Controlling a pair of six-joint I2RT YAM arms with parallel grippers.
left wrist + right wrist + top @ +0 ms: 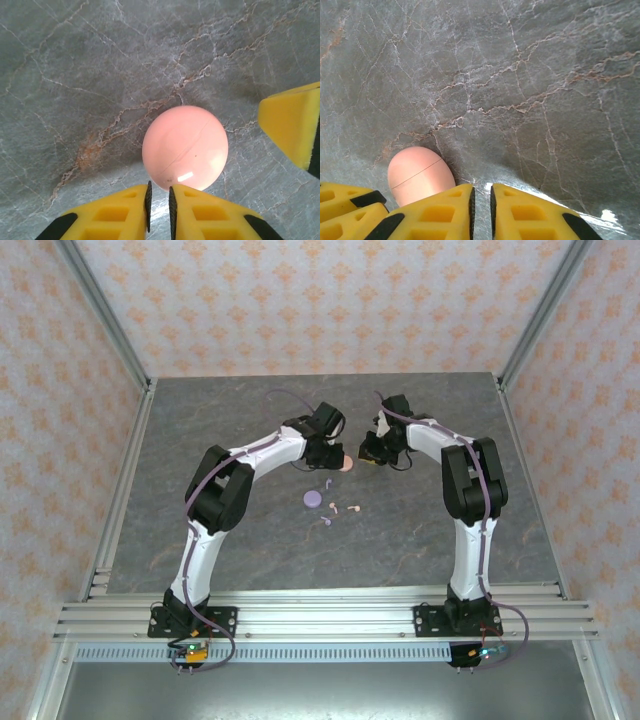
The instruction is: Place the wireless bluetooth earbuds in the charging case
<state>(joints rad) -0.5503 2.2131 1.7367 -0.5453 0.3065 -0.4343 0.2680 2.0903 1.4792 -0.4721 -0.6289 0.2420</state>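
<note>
Grey, veined stone tabletop [250, 550], boxed in by orange-patterned walls [300, 300], carries the whole job in plain sight: two pale pink earbuds [353, 507] and two lavender earbuds [328, 483] lie loose near the centre, none of them seated in a case. From overhead, the four tiny stemmed pieces are scattered from 12 to 5 o'clock around the lavender case [313, 499], close to it but apart from one another. Whether that flat round case is open is too small to tell.

At about 1 o'clock from this cluster sits the pink case [345, 462], a glossy rounded shell whose thin seam line reads as shut in both wrist views. The left gripper [160, 192] hovers just at its 6 o'clock edge in the left wrist view, yellow fingers drawn nearly together with only a narrow empty slit between them, grasping nothing. The right gripper [481, 192] faces it from the other side, fingers likewise pinched close on nothing, the pink case at its 10 o'clock.

Judged from this layout, the task has barely begun: no earbud is lifted or inserted, the pink case looks yet to be opened, and both arms are gathered on it rather than on the earbuds. All four insertions are left to do.
</note>
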